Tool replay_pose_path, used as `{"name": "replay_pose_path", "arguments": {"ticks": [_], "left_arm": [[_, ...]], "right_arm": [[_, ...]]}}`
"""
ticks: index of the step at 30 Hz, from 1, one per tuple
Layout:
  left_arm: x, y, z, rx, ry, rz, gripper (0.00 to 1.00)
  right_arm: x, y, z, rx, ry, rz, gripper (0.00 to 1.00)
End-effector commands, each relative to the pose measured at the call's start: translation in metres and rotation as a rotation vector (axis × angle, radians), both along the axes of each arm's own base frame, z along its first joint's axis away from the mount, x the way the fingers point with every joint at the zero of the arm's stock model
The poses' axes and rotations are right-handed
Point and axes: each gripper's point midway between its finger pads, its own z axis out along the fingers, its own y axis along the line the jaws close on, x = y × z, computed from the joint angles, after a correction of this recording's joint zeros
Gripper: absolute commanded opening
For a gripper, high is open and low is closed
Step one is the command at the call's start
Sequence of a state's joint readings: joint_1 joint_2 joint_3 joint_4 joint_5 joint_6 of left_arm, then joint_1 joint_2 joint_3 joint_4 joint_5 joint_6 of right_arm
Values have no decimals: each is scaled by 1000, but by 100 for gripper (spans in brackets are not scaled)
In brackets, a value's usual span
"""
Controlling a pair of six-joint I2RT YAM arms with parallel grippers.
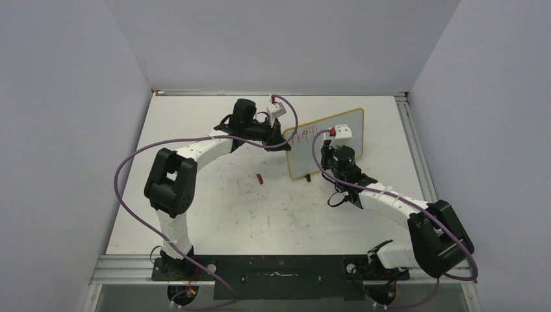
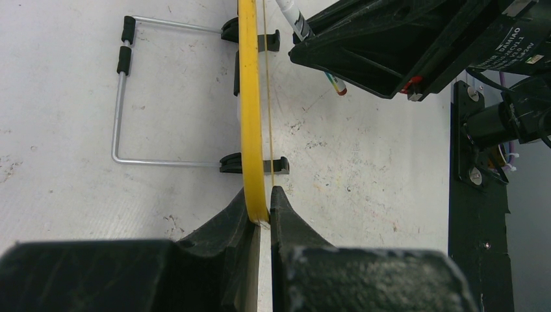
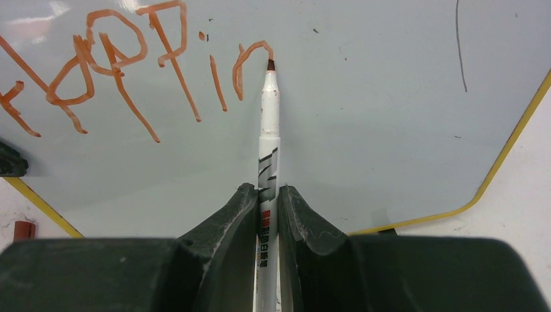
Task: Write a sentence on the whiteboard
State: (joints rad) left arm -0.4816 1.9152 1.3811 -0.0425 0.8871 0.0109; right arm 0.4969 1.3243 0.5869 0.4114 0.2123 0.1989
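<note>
The whiteboard (image 1: 328,156) stands upright at the table's middle right, with a light yellowish frame. My left gripper (image 1: 281,139) is shut on the board's left edge (image 2: 250,130), seen edge-on in the left wrist view. My right gripper (image 3: 268,198) is shut on a white marker (image 3: 269,143). The marker's red tip touches the board face (image 3: 390,130) at the end of an "n". The sentence (image 3: 130,71) reads "Happin" in red, in one line, near the board's top left (image 1: 301,136).
A red marker cap (image 1: 260,178) lies on the table left of the board; it also shows in the right wrist view (image 3: 23,229). The board's wire stand (image 2: 120,97) sticks out behind it. A thin dark stroke (image 3: 459,45) marks the board's right part.
</note>
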Motion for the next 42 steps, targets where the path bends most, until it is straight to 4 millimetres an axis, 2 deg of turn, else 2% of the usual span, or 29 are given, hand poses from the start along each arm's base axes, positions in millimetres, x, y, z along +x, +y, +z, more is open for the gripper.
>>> {"name": "replay_pose_path", "arguments": {"ticks": [1, 7, 23, 26, 35, 42], "left_arm": [[-24, -4, -8, 38, 45, -60, 0], [-24, -4, -8, 38, 45, -60, 0], [-26, -3, -9, 44, 47, -71, 0], [-26, -3, -10, 44, 53, -75, 0], [-26, -3, -10, 48, 50, -74, 0], [-25, -3, -10, 49, 49, -70, 0]], "right_arm": [[1, 4, -3, 23, 21, 12, 5], [-3, 3, -14, 23, 48, 12, 5], [-6, 1, -23, 17, 84, 5, 5], [-6, 2, -18, 19, 74, 6, 5], [-8, -10, 15, 34, -8, -26, 5], [-4, -18, 17, 62, -23, -20, 5]]}}
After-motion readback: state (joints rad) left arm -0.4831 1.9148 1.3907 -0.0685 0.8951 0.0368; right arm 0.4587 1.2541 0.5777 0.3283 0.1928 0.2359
